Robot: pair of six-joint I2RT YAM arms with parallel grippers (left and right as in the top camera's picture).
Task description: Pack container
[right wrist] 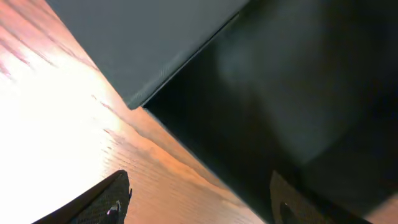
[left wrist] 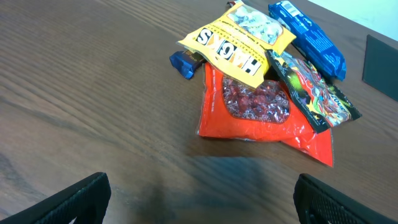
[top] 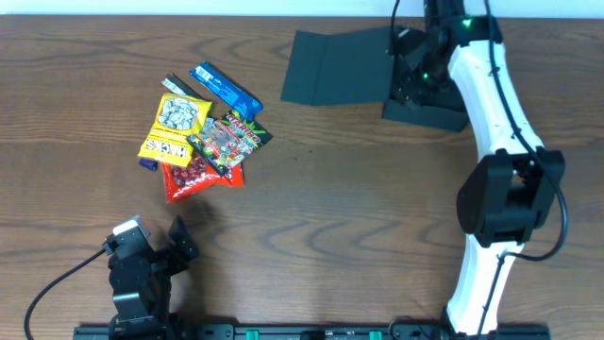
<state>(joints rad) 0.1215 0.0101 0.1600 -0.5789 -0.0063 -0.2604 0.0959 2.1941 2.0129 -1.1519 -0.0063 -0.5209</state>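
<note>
Your left arm is crouching low at the near left edge of the table (top: 311,217). The left gripper (left wrist: 202,198) is pointing towards the snack pile with its jaws spread wide and only bare wood between them.

Your right arm is reaching from its base at the near right, stretching across to the far side and bending over the container (top: 432,115). The right gripper (right wrist: 199,202) is hovering at the box's edge, its jaws standing apart: one finger over the wood, the other over the dark box, neither pressing on anything you can see.

The container is lying at the far right of the table, its flap lid (top: 330,66) hanging open and lying flat to the left. Its inside is showing only as dark shadow, so you cannot tell what it holds.

The yellow packet (top: 175,127), blue packet (top: 225,87), colourful gummy packet (top: 228,140) and red packet (top: 200,175) are overlapping in one heap, well apart from the box.
</note>
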